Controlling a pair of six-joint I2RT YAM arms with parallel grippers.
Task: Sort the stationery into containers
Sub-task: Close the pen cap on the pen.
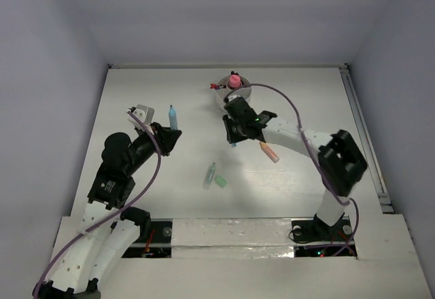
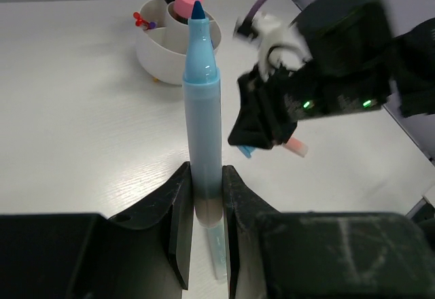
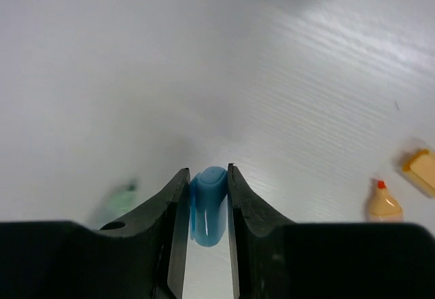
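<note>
Soft, even overhead light leaves the white bench bright, its shadows faint and short. The right wrist view is washed out — a pale sheen on the grain, the green piece blurred, the blue piece crisp. In the left wrist view the blue marker is sharp — the right arm smeared.

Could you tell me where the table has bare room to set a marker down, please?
Bare: the far-left corner, between the blue marker and white cup; also the right side beyond the right arm. Crowded: around the right pincer, orange marker and green pieces.
</note>
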